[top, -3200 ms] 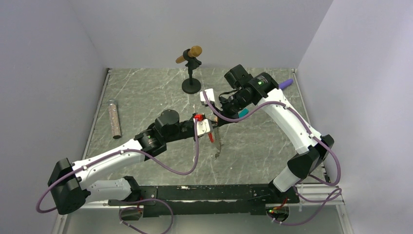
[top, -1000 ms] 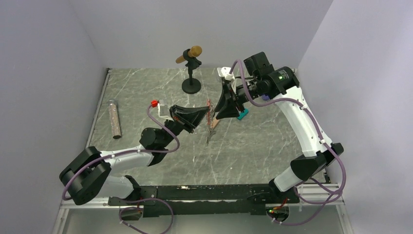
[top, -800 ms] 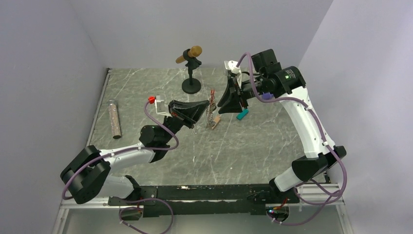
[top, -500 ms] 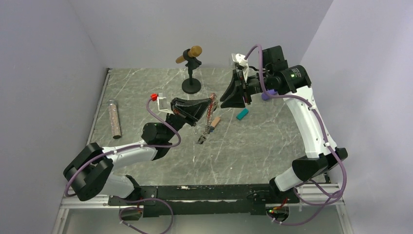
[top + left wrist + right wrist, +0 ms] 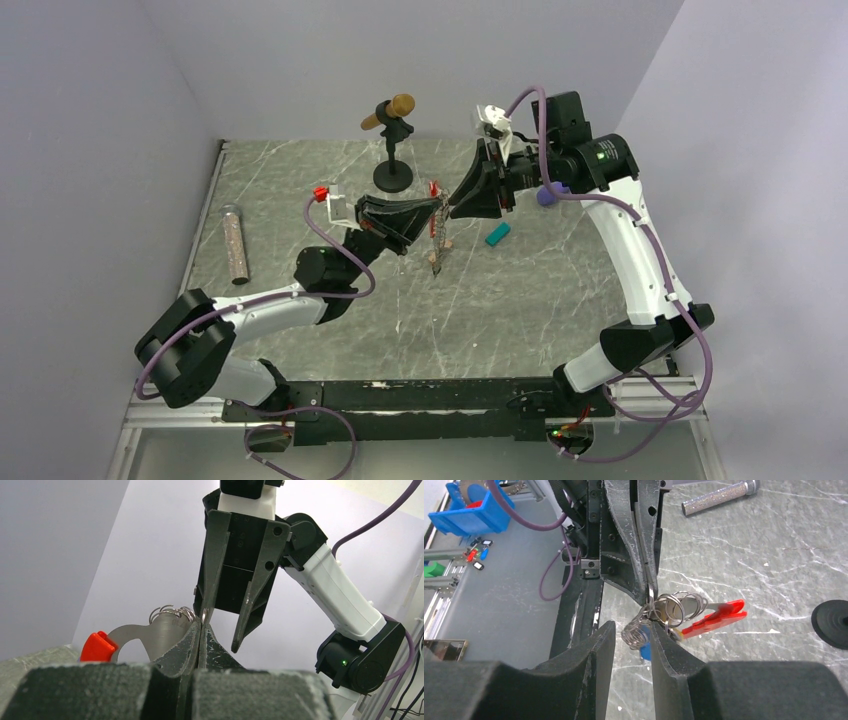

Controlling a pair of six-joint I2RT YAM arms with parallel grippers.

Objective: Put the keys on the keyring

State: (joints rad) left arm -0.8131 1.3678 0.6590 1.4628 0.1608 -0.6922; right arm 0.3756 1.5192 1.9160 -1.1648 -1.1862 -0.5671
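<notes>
keyring (image 5: 684,615) up in the air over mid-table, pinched by the left gripper (image 5: 201,625), jaws fully closed on a silvery ring of the bunch. red clip (image 5: 716,619) juts out to one side, blue end of a tan object shows on the table below. right gripper (image 5: 633,627) comes in nose to nose, jaws part open, straddling a small coil of rings (image 5: 633,634), nothing clamped as far as i can see. keys? can't pick out the black heads in any view. my read: the step is getting hold of a ring to work it open, so the right fingers want one single loop, not the whole tangle, then a gentle pull away from the left tips. hazard: the two sets of fingertips are almost touching, easy to clash. down on the marble table (image 5: 300,200), teal block (image 5: 497,234), glittery tube (image 5: 235,243) and black stand with wooden peg (image 5: 392,140) sit well apart from the action, not in the way.
</notes>
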